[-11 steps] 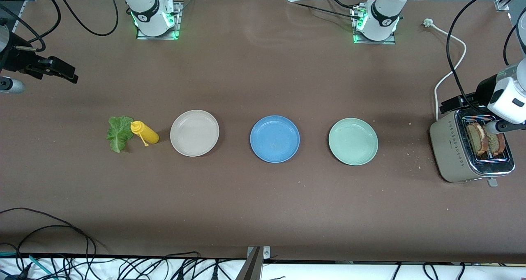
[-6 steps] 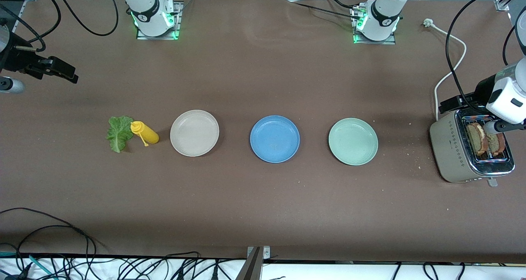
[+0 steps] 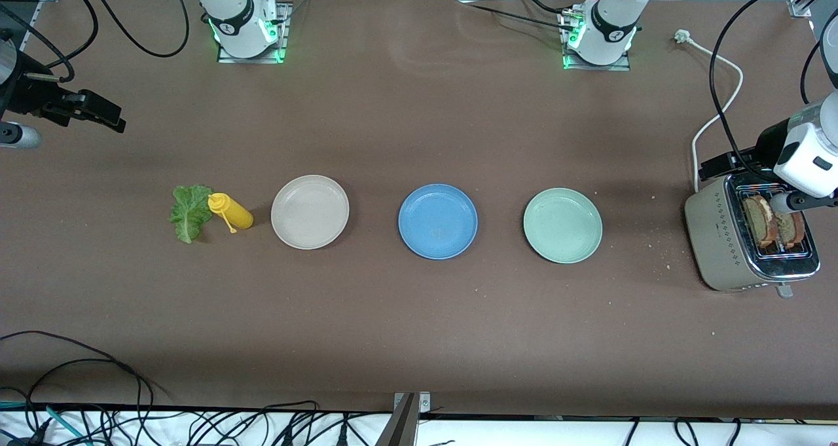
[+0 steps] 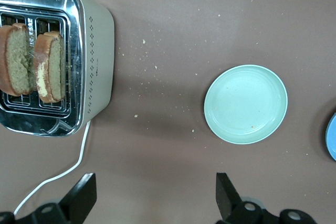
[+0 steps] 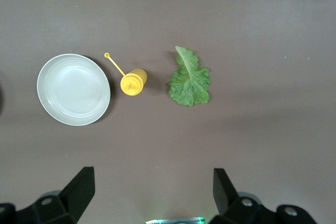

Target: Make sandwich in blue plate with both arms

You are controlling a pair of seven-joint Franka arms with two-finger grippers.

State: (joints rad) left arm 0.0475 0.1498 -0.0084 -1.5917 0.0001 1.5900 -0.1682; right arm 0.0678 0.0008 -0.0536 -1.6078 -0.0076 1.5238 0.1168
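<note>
The blue plate [image 3: 438,221] sits bare on the counter between a beige plate [image 3: 309,211] and a pale green plate [image 3: 562,225]. Two toast slices [image 3: 772,222] stand in the toaster [image 3: 723,243]; the lettuce leaf [image 3: 189,211] lies beside a yellow bottle [image 3: 230,211]. The left gripper [image 4: 152,198] hangs above the counter by the toaster, the right gripper [image 5: 149,192] above the counter at the right arm's end, both with jaws apart and holding nothing.

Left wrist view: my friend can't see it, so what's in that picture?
Two brown toast slices stand in a silver toaster on a brown table. A pale green plate sits empty beside it, and the left claw hovers open above.
</note>
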